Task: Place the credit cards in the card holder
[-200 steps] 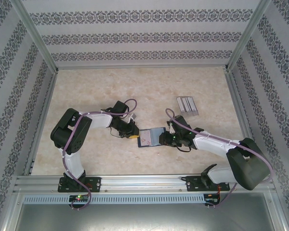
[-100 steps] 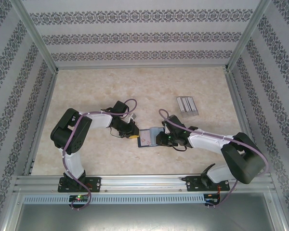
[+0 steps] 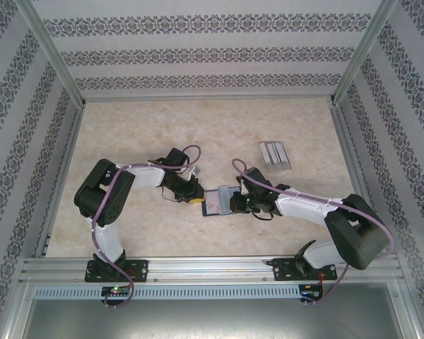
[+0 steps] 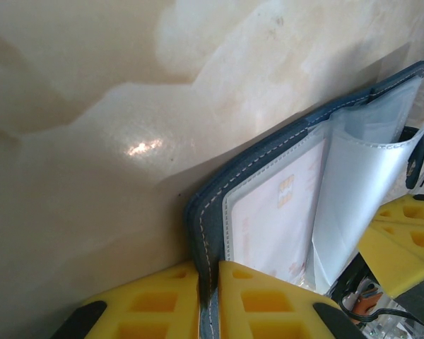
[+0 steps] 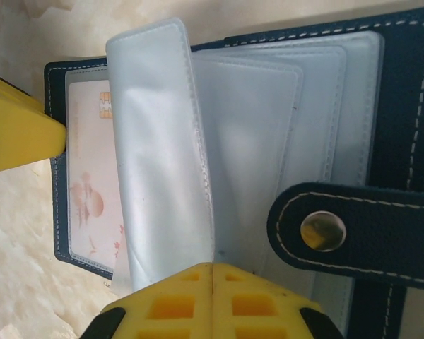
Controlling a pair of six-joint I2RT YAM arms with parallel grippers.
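— What's on my left wrist camera?
— Your left gripper (image 4: 208,275) sits at the bottom edge, its yellow jaws pinched on the navy cover of the holder (image 4: 201,219). The holder is open, with the pale table (image 4: 92,176) behind it.
— And inside?
— You can see a pale card (image 4: 275,212) with a chip under clear plastic. A loose sleeve (image 4: 357,191) stands up beside it, curling at the top. Past that you have the right fingers (image 4: 403,236), yellow too, just beside the sleeve, and the dark clasp tab (image 4: 414,152).
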